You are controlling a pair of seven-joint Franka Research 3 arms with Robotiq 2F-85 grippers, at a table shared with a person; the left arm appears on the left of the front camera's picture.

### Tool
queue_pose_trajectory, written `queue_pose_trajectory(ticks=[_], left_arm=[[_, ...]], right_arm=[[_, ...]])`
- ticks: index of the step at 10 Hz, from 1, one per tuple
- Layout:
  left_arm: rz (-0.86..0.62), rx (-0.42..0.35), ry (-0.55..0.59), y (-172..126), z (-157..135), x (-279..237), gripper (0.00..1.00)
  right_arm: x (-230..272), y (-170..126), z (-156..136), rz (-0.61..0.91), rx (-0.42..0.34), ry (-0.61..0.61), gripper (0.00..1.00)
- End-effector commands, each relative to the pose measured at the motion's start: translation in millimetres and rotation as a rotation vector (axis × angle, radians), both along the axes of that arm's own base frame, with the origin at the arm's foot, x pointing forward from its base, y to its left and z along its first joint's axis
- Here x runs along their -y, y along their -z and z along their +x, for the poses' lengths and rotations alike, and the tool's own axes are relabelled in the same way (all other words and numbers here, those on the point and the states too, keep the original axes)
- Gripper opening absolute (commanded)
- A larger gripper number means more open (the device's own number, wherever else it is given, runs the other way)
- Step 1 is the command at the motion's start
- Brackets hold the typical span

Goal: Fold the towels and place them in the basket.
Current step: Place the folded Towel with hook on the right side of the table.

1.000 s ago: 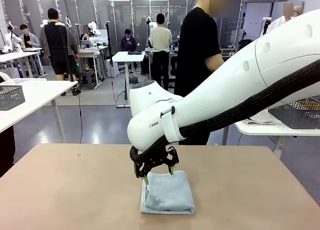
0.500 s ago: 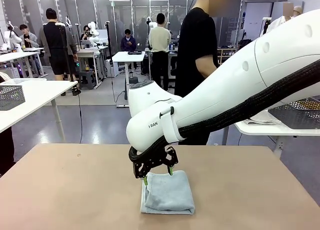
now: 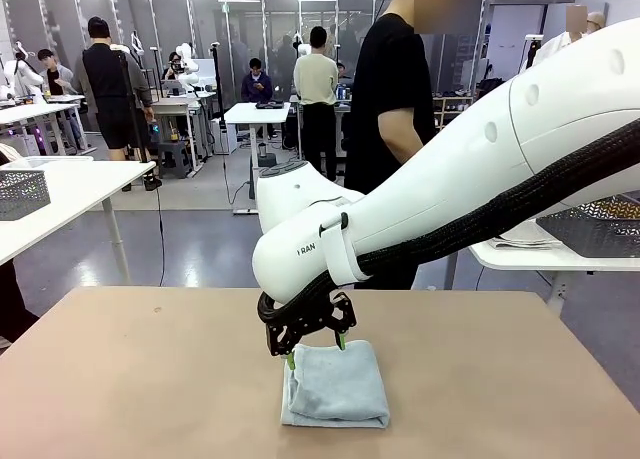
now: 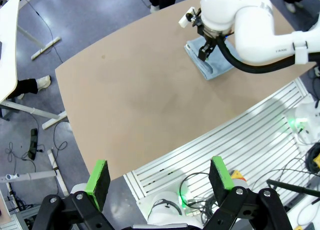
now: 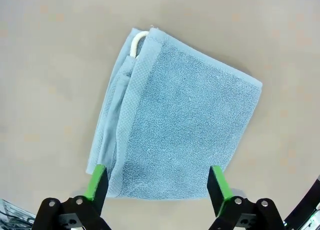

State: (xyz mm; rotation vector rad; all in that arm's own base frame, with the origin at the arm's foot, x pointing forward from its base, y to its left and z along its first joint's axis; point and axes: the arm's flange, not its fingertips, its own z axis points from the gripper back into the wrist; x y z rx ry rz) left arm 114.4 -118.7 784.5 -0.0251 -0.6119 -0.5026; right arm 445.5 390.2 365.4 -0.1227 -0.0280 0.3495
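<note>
A pale blue-grey towel (image 3: 335, 384) lies folded into a small rectangle on the brown table (image 3: 150, 379), near the front middle. My right gripper (image 3: 316, 351) hangs just above the towel's (image 5: 180, 135) far edge, fingers pointing down, open and holding nothing (image 5: 156, 182). A white hanging loop (image 5: 137, 42) sticks out of one corner. My left gripper (image 4: 159, 181) is open high above the table's (image 4: 135, 89) side, looking down on the towel (image 4: 215, 64) and the right gripper (image 4: 209, 45). A dark grey mesh basket (image 3: 598, 224) stands on a white side table at the right, partly behind my right arm.
A person in a black shirt (image 3: 395, 109) stands at the far side of the table, turned sideways. White cloth (image 3: 525, 236) lies beside the basket. Another grey mesh basket (image 3: 20, 191) sits on a white table at the left.
</note>
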Motion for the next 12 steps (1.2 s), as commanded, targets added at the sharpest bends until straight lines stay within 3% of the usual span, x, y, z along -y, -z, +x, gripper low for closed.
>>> queue_pose_trajectory(ticks=[1,3,4,6,9,12], left_arm=[[0.001,0.015,0.012,-3,-9,2,1.0],[0.001,0.015,0.012,-3,-9,2,1.0],[0.001,0.015,0.012,-3,-9,2,1.0],[0.001,0.015,0.012,-3,-9,2,1.0],[0.001,0.015,0.012,-3,-9,2,1.0],[0.001,0.015,0.012,-3,-9,2,1.0]], right_arm=[[0,0,0,0.001,0.0,0.001,1.0],[0,0,0,0.0,0.0,0.0,1.0],[12,-24,-21,0.077,-0.022,0.012,1.0],[47,-58,-47,0.135,0.008,0.068,1.0],[116,-95,-72,0.307,0.0,0.154,1.0],[194,-92,-83,0.523,-0.069,0.237,1.0]])
